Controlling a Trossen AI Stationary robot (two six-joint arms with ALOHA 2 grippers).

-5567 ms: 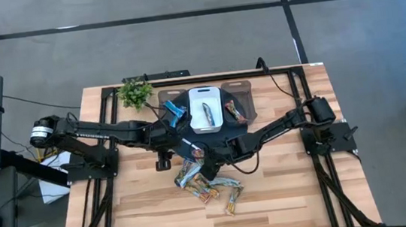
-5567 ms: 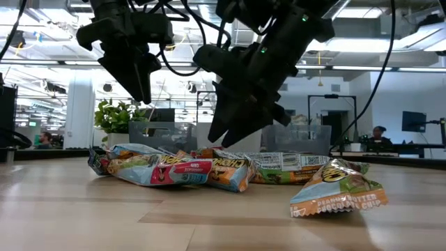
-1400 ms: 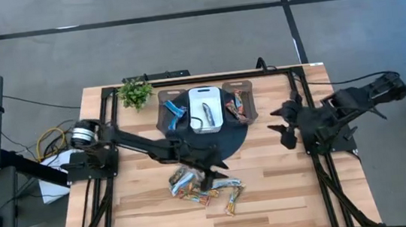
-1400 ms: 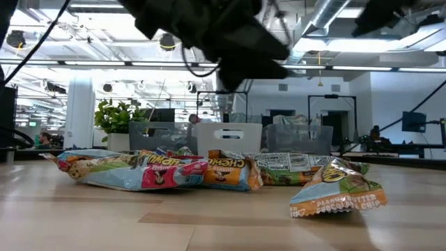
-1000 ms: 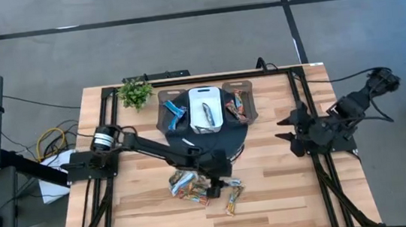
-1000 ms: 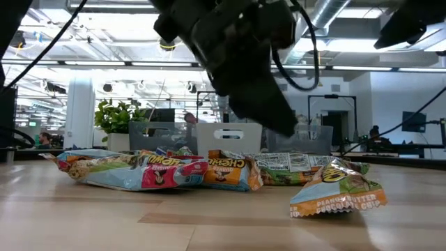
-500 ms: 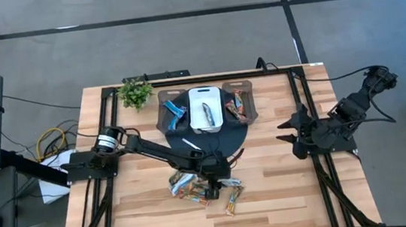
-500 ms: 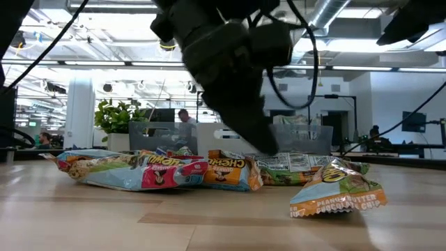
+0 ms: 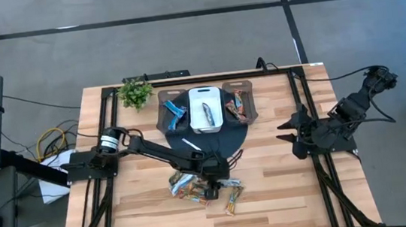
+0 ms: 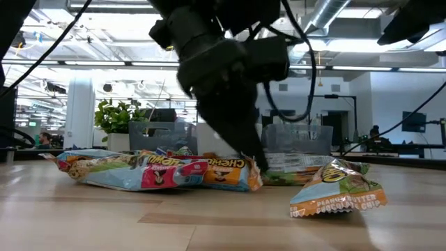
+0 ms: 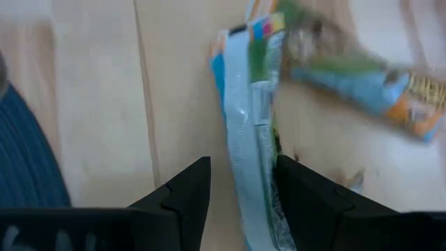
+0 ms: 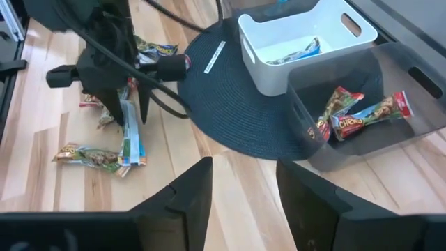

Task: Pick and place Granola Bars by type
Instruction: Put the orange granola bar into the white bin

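The fingers of the left gripper [image 11: 240, 192] stand apart on both sides of a silver-teal bar [image 11: 249, 146], not yet squeezing it.
The bar lies on the table [image 9: 286, 188] in the loose pile of Granola Bars [image 9: 199, 188]. It looks light, soft and slippery, so pinching across its middle seems best. The right gripper [image 9: 287, 133] waits, half open, far off.

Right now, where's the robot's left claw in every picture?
High view: left gripper low in the middle, over the granola bar pile.
Low view: centre, tips down among the bars.
Left wrist view: bottom edge, open around a pale blue bar.
Right wrist view: upper left.
Shared landmark: the pile.
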